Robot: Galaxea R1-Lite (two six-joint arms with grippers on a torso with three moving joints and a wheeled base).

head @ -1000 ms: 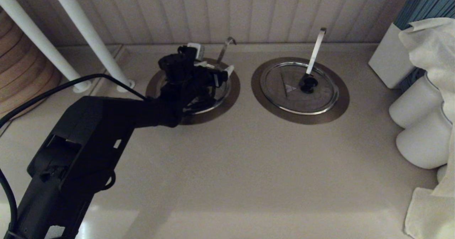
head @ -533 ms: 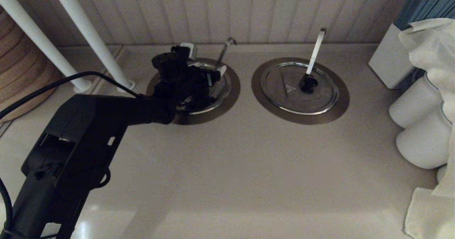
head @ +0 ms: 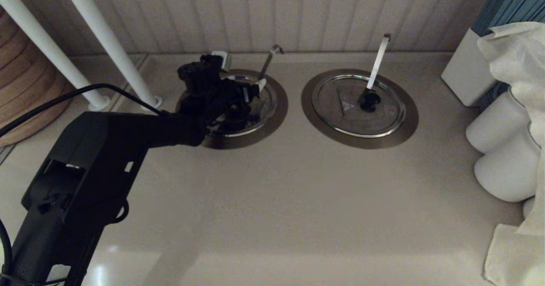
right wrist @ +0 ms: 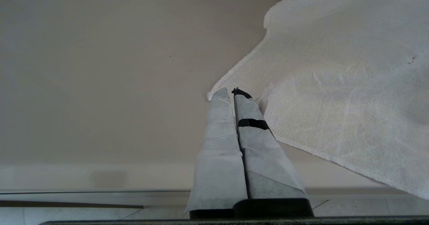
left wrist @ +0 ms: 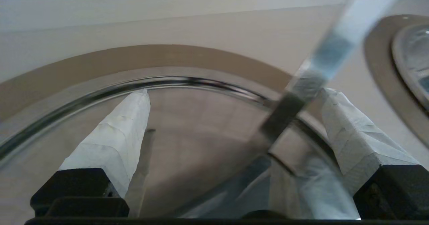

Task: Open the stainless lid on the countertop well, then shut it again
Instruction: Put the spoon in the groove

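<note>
The stainless lid (head: 263,106) lies flat in the countertop well, whose brushed flange (head: 282,109) rings it at the back left of the counter. A slim hook-tipped handle (head: 270,60) rises through the lid's far edge. My left gripper (head: 241,71) hovers low over the lid, open, with nothing between its taped fingers. In the left wrist view the gripper (left wrist: 234,99) spans the lid (left wrist: 187,141), and the handle (left wrist: 301,91) crosses close to one finger (left wrist: 338,118). My right gripper (right wrist: 231,92) is parked, shut and empty, near the counter's front edge.
The twin lid (head: 340,122) with its broad white handle (head: 378,62) sits in the right well. Two white posts (head: 106,43) stand left of the wells. White jars (head: 502,150), a white box (head: 464,73) and a cloth (head: 515,56) crowd the right side.
My left arm has drifted left and slightly toward the back wall over the lid. Its gripper stays open and the lid has not moved.
</note>
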